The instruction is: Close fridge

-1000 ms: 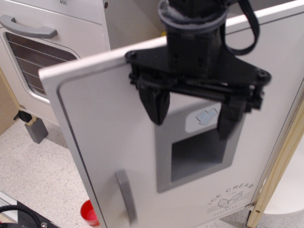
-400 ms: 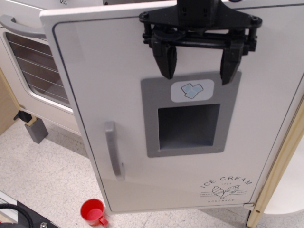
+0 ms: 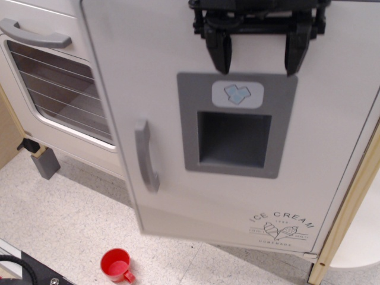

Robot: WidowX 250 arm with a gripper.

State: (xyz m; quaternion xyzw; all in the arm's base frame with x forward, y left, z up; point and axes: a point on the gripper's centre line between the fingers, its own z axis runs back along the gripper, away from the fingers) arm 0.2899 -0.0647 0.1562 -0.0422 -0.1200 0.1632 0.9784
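The white fridge door [image 3: 160,77] fills most of the view, still ajar, its left edge standing out from the cabinet front. It has a grey vertical handle [image 3: 145,155] at its left, a grey recessed dispenser panel [image 3: 235,124] in the middle and the "ICE CREAM" print [image 3: 282,227] at the lower right. My black gripper [image 3: 259,62] is at the top of the view, over the door's upper part just above the dispenser panel. Its two fingers [image 3: 221,50] are spread apart and hold nothing. Whether they touch the door I cannot tell.
The white oven door [image 3: 53,95] with barred window and horizontal grey handle [image 3: 32,32] is to the left. A red cup [image 3: 116,264] stands on the speckled floor below the fridge door. A wooden post [image 3: 350,202] runs along the right.
The fridge door has swung shut-wards, from wide open and tilted to partly open, still ajar. My gripper moved up and forward with it. The red cup is now fully uncovered.
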